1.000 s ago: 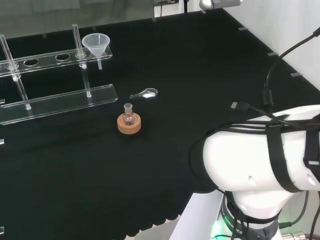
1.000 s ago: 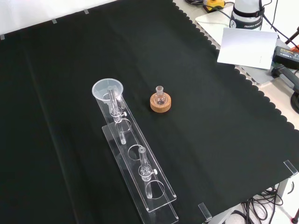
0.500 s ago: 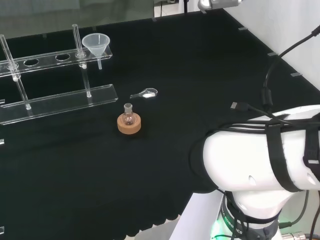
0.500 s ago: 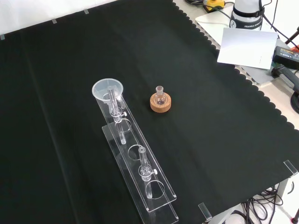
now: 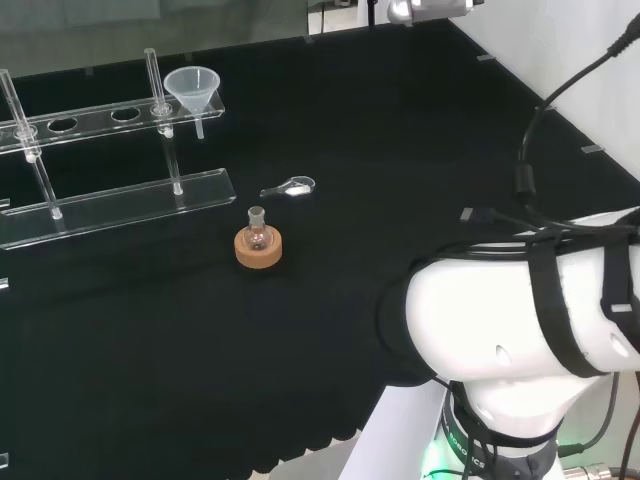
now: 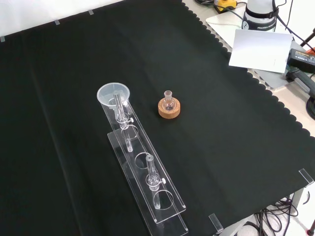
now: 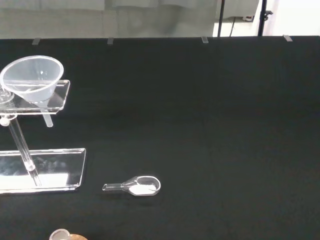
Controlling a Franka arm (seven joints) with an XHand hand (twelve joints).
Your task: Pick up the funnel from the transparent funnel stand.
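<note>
A clear plastic funnel (image 5: 192, 88), a smooth cone with a short stem, sits in the end hole of the transparent funnel stand (image 5: 110, 195); in the head view that is the stand's right end, in the front view (image 6: 113, 95) its upper end. The stand (image 6: 146, 182) is two flat clear plates, the upper one pierced with round holes, joined by thin clear rods. The wrist view shows the funnel (image 7: 32, 79) seated in the upper plate, its stem hanging below, with the stand (image 7: 35, 169) base beneath it. Near the stand a small round-bottomed glass flask (image 5: 258, 232) stands upright in a cork ring (image 5: 259, 250), brown and rough-looking, also seen in the front view (image 6: 169, 107). Behind the flask and right of the stand in the head view lies a small clear scoop (image 5: 288, 187) holding a little white powder (image 7: 142, 188). The bench carries a matte black cloth (image 6: 221, 128) with a scalloped edge. The arm's white link (image 5: 520, 320), strapped with black bands and cables, fills the head view's right. Whether the hand is spread or closed, I cannot tell.
</note>
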